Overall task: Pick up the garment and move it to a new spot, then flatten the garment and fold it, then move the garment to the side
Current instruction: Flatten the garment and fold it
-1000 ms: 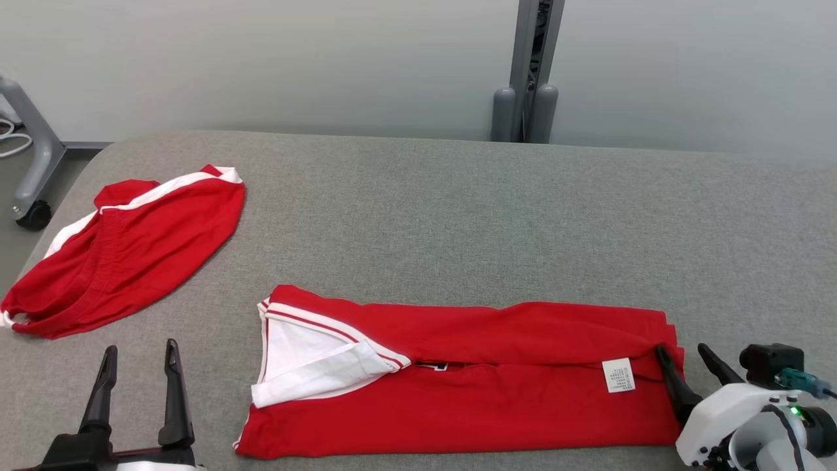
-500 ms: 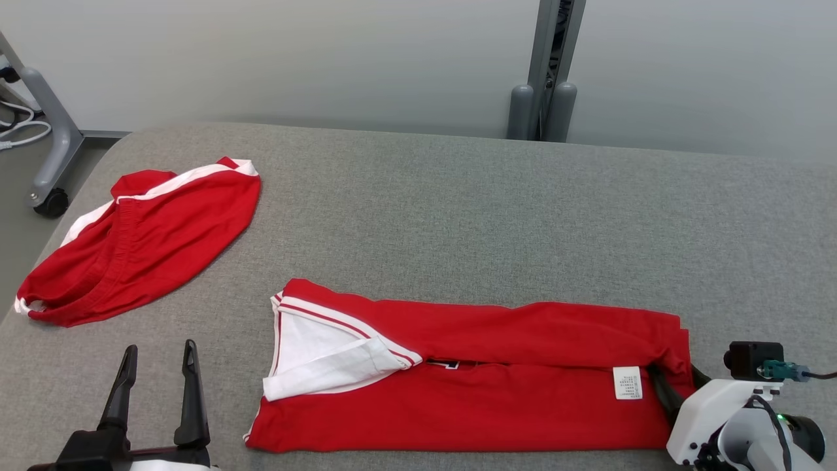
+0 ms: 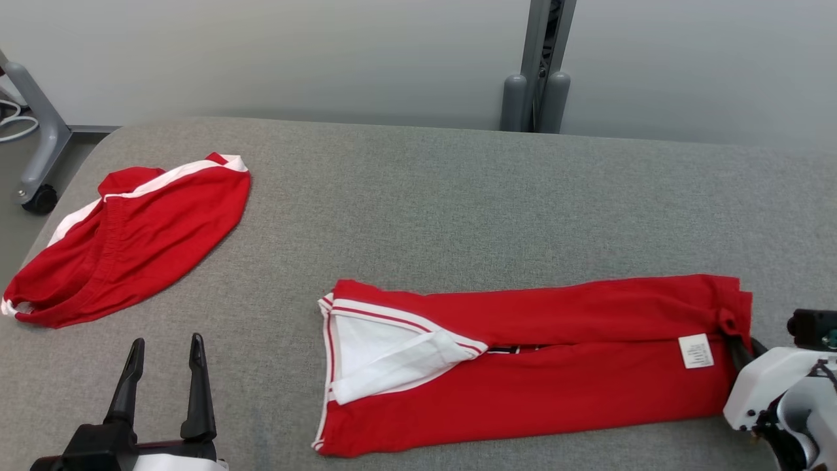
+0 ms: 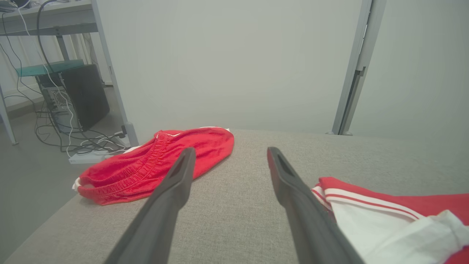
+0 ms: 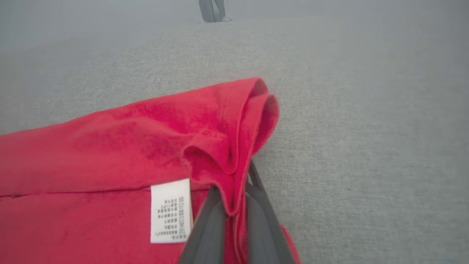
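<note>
The white care label [image 5: 171, 210] on the garment [image 5: 110, 146] has unreadable print.

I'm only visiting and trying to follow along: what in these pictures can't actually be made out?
- Care label on the folded red shirt: print too small in the head view, blurred in the right wrist view.
- Black print on the shirt's front: mostly hidden between the folded flaps, head view.
- Tips of the right jaws: buried in the shirt's bunched hem, right wrist view.
- Red shorts: partly covered by a left jaw, left wrist view.
</note>
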Available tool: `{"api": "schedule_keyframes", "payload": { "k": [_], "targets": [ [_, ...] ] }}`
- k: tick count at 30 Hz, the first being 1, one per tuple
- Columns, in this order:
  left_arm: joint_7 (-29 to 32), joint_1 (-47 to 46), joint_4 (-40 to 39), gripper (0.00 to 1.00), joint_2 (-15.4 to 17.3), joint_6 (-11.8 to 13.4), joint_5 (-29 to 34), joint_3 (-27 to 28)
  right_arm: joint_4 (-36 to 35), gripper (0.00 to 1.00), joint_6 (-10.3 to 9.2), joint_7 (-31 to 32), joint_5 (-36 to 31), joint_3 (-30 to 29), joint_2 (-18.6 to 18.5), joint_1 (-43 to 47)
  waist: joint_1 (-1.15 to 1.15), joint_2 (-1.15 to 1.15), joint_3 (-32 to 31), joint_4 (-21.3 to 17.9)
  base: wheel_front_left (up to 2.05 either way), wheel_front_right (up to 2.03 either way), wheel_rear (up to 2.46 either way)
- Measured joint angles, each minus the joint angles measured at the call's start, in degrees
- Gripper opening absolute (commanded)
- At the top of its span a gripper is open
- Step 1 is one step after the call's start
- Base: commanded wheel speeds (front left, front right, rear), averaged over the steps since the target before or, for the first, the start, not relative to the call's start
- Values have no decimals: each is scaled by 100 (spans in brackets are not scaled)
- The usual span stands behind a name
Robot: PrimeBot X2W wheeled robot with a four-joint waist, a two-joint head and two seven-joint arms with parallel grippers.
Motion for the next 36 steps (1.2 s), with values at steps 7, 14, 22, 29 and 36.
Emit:
{"api": "schedule_keyframes", "payload": {
  "k": [7,14,22,29,36],
  "targets": [
    [0,-23,-10,100,-1,22,-46,-23,78,0,0,-82,65,33,-264,-230,0,0,46,-93,0,0,0],
    [0,-41,-1,100,-1,55,-66,-47,-1154,0,-1,279,972,397,-258,-236,0,0,27,-231,0,0,0],
    [0,-79,38,100,-3,21,-63,-118,-2693,0,-2,994,1929,1043,-411,-91,0,0,-91,-248,0,0,0],
    [0,-145,62,100,-2,20,-64,-221,-3356,0,-2,1354,2546,1348,-263,-54,0,0,-151,-130,0,0,0],
    [-1,-194,104,100,-2,29,-125,-366,-3434,0,-2,1508,2785,1716,200,-208,0,0,-170,84,0,0,0]
  ]
}}
